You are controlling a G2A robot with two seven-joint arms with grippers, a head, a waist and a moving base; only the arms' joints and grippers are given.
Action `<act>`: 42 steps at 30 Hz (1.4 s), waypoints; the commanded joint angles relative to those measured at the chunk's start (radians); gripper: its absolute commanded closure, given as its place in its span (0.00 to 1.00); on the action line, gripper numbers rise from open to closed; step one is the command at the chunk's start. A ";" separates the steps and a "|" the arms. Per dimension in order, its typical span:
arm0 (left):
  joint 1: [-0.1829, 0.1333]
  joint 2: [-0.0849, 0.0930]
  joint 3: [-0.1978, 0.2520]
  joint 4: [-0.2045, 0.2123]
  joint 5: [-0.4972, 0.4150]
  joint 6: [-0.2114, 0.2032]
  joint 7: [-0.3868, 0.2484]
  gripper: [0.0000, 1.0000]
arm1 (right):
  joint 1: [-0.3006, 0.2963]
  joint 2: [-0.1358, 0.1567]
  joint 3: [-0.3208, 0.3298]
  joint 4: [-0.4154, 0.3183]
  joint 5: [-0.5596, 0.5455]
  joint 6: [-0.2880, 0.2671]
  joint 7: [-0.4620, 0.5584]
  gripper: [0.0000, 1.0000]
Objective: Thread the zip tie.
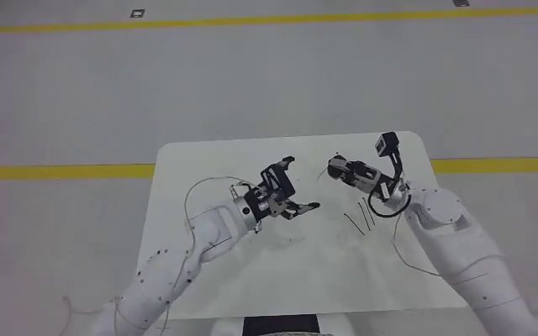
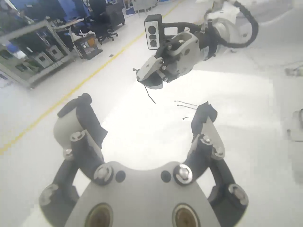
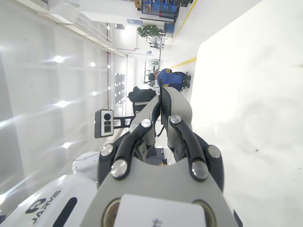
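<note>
A white table [image 1: 336, 277] is seen from above. The left gripper [image 2: 145, 102] is held over the middle of the table. Its two fingers [image 2: 204, 117] are spread wide apart, and nothing is held between them. The right gripper [image 1: 334, 166] is held close by, turned toward the left one. Its fingers are pressed together on a thin black zip tie [image 2: 149, 94], which sticks out past the tips. A few more zip ties [image 1: 361, 217] are laid on the table, near the right gripper.
</note>
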 commanded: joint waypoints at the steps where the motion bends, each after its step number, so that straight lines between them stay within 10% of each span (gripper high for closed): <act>1: -0.003 0.000 0.017 0.000 0.085 0.006 0.021 0.00 | 0.003 -0.003 -0.001 0.008 0.017 0.007 0.001 1.00; 15: -0.008 -0.003 0.049 0.015 0.106 0.057 0.034 0.00 | 0.012 -0.013 -0.012 0.017 0.049 0.021 0.015 1.00; 28: -0.084 -0.035 0.109 0.076 0.090 0.103 0.013 0.00 | -0.006 -0.029 -0.044 -0.035 0.006 0.036 -0.005 1.00; 42: -0.064 -0.030 0.079 0.070 0.085 0.111 0.022 0.00 | -0.022 -0.033 -0.035 -0.058 -0.038 0.034 -0.050 1.00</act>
